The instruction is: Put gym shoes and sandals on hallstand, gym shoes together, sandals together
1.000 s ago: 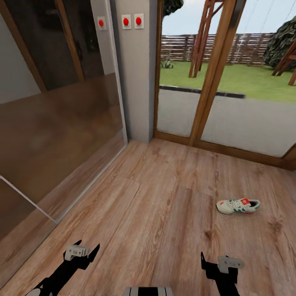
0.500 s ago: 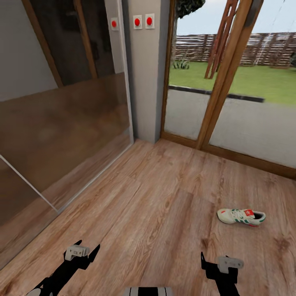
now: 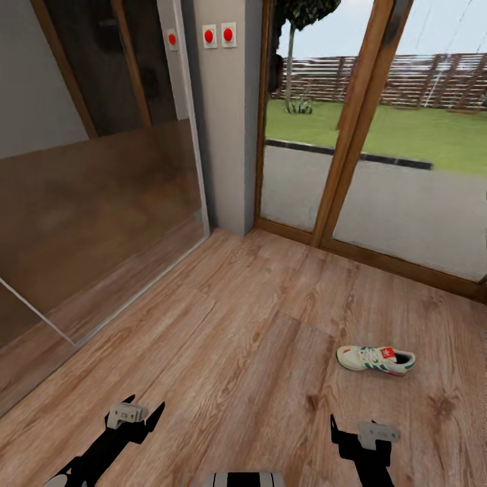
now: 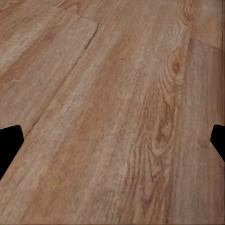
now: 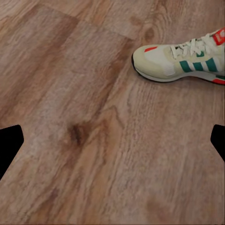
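One gym shoe (image 3: 375, 360), white with green stripes and a red tongue label, lies on its sole on the corridor floor (image 3: 257, 325) at the right. Its toe points left. The right wrist view has the same gym shoe (image 5: 183, 63) a short way ahead of my right gripper (image 5: 112, 145), which is open and empty. In the head view my right gripper (image 3: 358, 433) hangs low, nearer than the shoe and slightly left of it. My left gripper (image 3: 144, 407) is open over bare planks (image 4: 117, 112). The sandals and the hallstand are out of view.
A large glass panel (image 3: 101, 196) runs along the left wall. A grey pillar with red buttons (image 3: 226, 115) stands at the corner. Wood-framed glass doors (image 3: 352, 135) onto a garden close off the far side. Open plank floor lies between me and the shoe.
The whole picture has shifted, so the camera has turned; the shoe now sits slightly further left in view. Both grippers hold the same open pose.
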